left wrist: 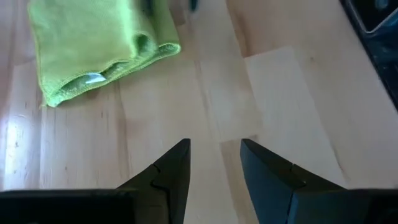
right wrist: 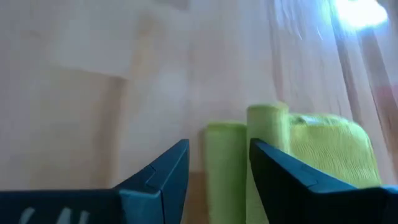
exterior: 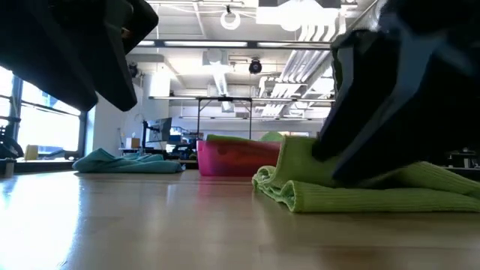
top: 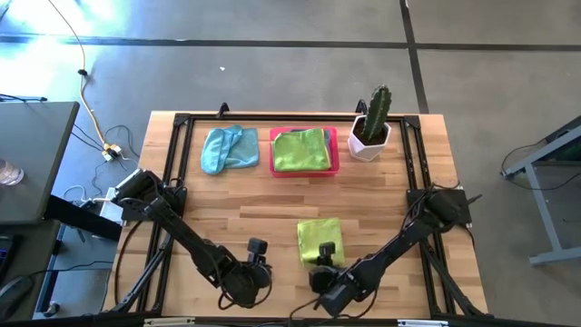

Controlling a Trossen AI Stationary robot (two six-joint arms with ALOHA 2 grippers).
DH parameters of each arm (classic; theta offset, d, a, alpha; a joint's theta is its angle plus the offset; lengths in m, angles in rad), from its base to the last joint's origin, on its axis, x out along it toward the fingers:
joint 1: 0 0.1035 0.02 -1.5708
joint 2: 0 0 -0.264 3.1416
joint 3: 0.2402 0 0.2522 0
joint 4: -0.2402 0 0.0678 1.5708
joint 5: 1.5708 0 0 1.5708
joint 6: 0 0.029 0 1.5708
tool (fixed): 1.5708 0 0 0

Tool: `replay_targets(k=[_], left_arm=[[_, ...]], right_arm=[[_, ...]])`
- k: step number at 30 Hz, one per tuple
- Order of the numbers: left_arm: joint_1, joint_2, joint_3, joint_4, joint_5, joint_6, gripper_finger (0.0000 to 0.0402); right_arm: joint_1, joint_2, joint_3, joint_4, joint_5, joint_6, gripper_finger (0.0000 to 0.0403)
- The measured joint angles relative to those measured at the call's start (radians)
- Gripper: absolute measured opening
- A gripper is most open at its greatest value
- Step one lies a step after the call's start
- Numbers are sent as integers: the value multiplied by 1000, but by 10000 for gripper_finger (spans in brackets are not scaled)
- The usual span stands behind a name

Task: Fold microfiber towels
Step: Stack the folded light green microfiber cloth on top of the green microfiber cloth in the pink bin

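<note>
A folded lime green microfiber towel (top: 320,236) lies on the wooden table, near the front at the middle. My right gripper (right wrist: 219,146) is open and slants down at the towel's near edge (right wrist: 226,158), where a raised fold shows between its fingers. My left gripper (left wrist: 214,146) is open over bare wood to the left of the same towel (left wrist: 93,43), with nothing between its fingers. At the back, a second lime green towel (top: 300,148) lies in the pink tray (top: 333,150). A light blue towel (top: 229,148) lies crumpled to the tray's left. My right gripper has a fold of the lime green towel's near edge (right wrist: 226,158) between its open fingers. It comes slanting down from the table's near side. I cannot tell whether the fingers touch the cloth. The towel lies on the table (exterior: 360,187).
A cactus in a white pot (top: 371,127) stands at the back right, next to the tray. A black frame (top: 182,123) runs around the tabletop. Bare wood lies between the front towel and the tray.
</note>
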Motion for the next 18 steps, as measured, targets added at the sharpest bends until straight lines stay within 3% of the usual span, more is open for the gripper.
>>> replay_targets(k=[10,18], left_arm=[[62,-3,0,-23,-22,103,131],[84,-3,0,-23,-19,105,131]], right_arm=[[7,-11,0,14,64,-63,162],[-65,49,2,17,-50,38,162]])
